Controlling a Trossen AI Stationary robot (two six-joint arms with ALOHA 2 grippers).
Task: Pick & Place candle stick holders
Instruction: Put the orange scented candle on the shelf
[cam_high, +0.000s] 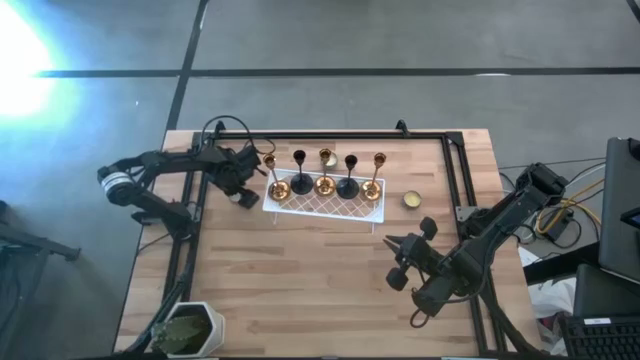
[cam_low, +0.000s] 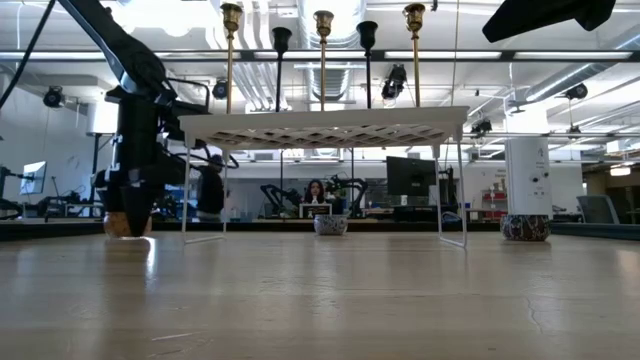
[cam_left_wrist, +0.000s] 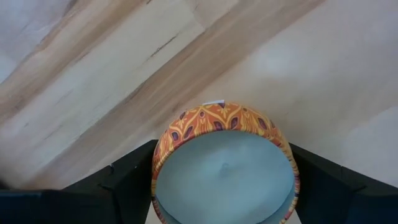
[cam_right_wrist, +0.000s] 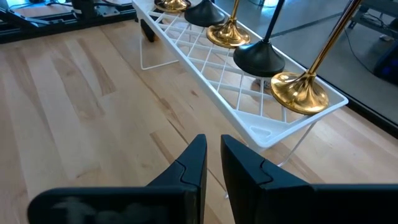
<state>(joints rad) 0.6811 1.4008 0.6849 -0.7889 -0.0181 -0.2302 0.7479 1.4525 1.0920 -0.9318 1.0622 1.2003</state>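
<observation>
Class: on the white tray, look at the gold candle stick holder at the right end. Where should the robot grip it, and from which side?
Grip the gold holder by its slim upright stem, about mid-height, probably coming in level from the tray's open right end, where the right end effector waits. The neighbouring black holder blocks the other side.

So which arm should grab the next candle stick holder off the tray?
Probably the right: its gripper hangs free near the tray, while the left gripper straddles an orange patterned candle tin.
</observation>
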